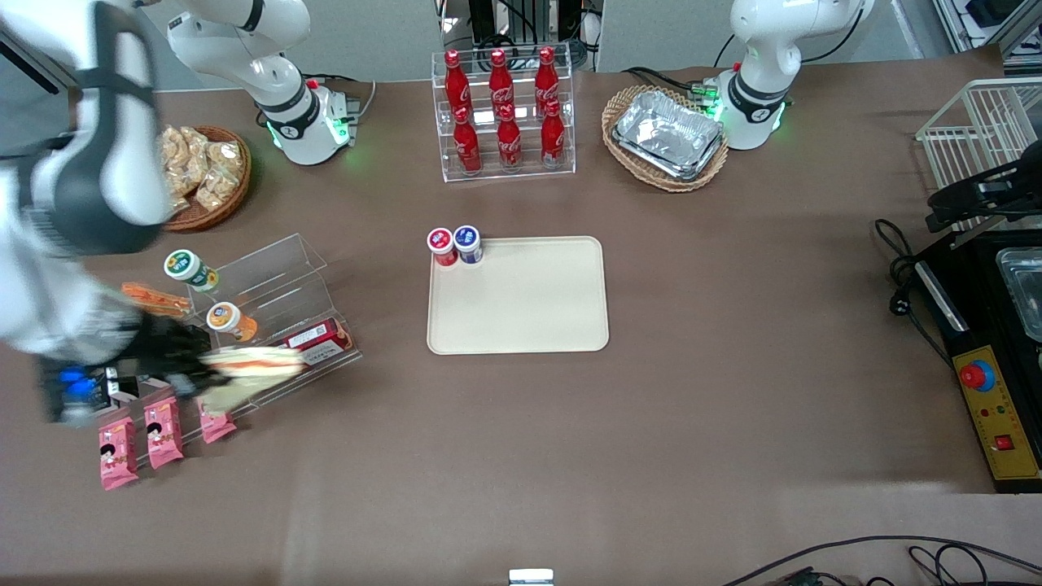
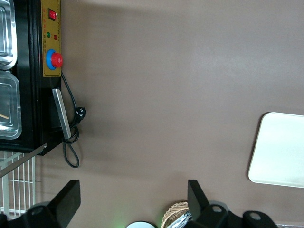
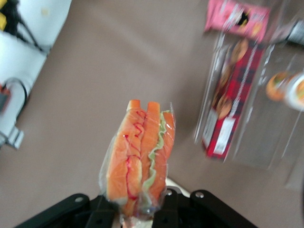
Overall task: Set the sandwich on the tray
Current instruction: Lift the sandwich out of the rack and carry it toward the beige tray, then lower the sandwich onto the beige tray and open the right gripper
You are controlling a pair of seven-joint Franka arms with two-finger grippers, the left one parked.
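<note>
The gripper (image 1: pixel 191 370), closed on the sandwich (image 1: pixel 252 370), apparently holds it above the clear rack (image 1: pixel 281 313); carry level to the tray (image 1: pixel 521 317), avoiding its two cups (image 1: pixel 455 245).

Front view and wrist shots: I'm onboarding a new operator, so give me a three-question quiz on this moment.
1. True or false: the sandwich already lies on the tray.
2. What does the gripper hold? A) a red bottle B) the sandwich C) a pink packet
3. Fill in: two small ___ stand at a tray corner.

Key: 1 false; it is in the gripper above the clear display stand, toward the working arm's end. 2 B. 3 cups.
</note>
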